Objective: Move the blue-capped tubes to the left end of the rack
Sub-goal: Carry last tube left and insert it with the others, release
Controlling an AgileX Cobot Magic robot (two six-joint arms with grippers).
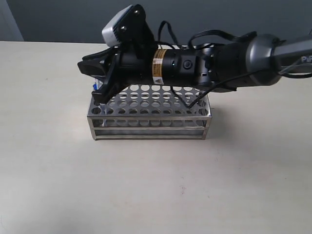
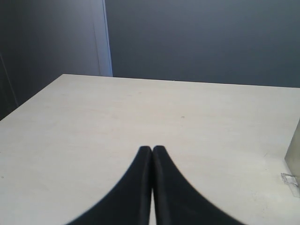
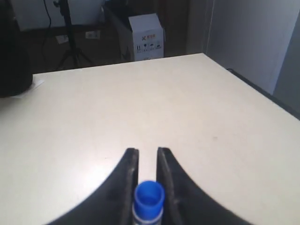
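Blue-capped tube point(image 3: 149, 197) is pinched upright in the right claw point(image 3: 146, 154), over the left end of the rack point(image 1: 151, 113), frame centre-left; only a straight drop looks needed.

A pale table point(image 1: 156, 190) stands before a grey wall point(image 2: 201, 42), a white box point(image 3: 146, 36) beyond its edge.

Right arm point(image 1: 214, 61) outstretched and level, right pincer point(image 3: 147, 151) tight on a blue-capped tube point(image 3: 149, 197); left pincer point(image 2: 152, 149) closed.

Tube point(image 3: 149, 197) at left end of rack point(image 1: 148, 117)
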